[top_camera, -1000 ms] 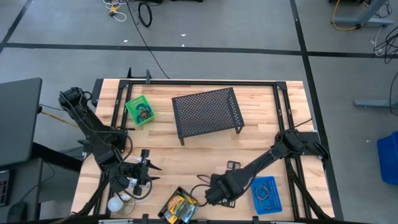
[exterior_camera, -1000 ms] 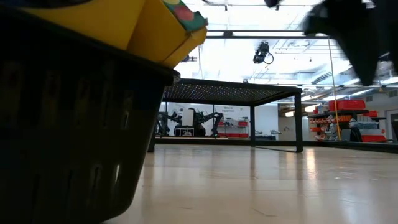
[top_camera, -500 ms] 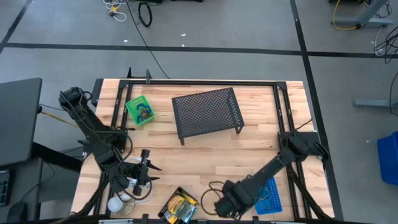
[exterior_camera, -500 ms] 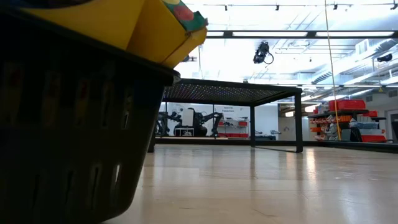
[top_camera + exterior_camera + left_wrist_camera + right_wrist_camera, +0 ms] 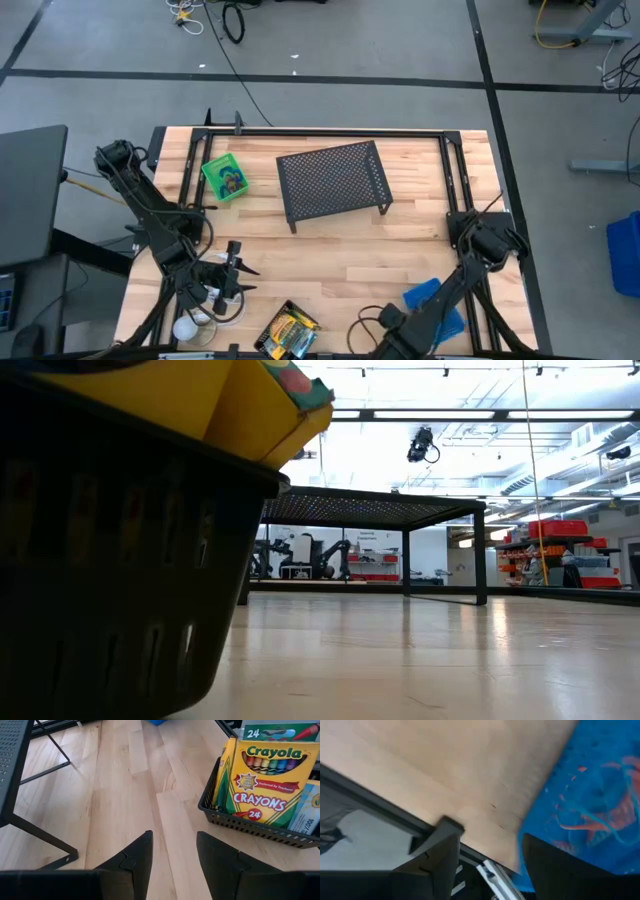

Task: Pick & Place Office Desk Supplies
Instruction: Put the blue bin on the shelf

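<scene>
A black tray holding a yellow crayon box stands at the table's near edge; in the low view the tray fills the left. A blue tray with orange loops lies near the right, partly under my right arm. A green tray sits far left. My right gripper hangs open over bare wood by the near edge, beside the blue tray. My left gripper waits open at near left, bare wood between its fingers.
A black mesh stand stands at the far middle, with one leg close to my left gripper. A white ball and a white cable lie at the near left corner. Bare wood spans the table's middle.
My right gripper has swung from beside the black tray toward the table's near edge and to the right, has sunk a little and has rolled about its own axis. It has left the low view.
</scene>
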Tool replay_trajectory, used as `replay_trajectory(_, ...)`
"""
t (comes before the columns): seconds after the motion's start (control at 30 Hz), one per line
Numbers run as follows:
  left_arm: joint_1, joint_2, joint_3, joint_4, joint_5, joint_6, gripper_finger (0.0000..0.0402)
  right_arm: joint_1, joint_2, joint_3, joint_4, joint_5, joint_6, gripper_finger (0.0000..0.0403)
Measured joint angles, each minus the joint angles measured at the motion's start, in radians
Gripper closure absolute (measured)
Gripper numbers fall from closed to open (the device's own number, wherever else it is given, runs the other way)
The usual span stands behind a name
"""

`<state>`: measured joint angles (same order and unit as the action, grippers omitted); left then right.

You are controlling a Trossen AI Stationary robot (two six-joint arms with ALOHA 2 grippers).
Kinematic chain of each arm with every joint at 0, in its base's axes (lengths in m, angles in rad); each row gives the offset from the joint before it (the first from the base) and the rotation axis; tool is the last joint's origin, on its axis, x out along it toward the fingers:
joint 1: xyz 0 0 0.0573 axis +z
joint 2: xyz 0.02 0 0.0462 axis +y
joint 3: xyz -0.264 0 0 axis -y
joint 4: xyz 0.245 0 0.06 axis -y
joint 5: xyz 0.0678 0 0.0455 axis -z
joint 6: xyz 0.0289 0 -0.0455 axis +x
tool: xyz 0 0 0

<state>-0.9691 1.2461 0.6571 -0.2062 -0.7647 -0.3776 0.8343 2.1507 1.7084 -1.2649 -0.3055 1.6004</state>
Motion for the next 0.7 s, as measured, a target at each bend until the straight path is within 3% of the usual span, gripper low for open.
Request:
replay_trajectory(0.23,0.000,0.000,0.000,0.000,0.000,0.000,0.0240,0.016,0.001,-0.016,0.024,0.007,0.039,0.0184)
replay_trajectory(0.7,0.000,0.000,0.000,0.000,0.007,0.000,0.0240,0.010,-0.033,-0.013,-0.138,0.054,0.049,0.0184)
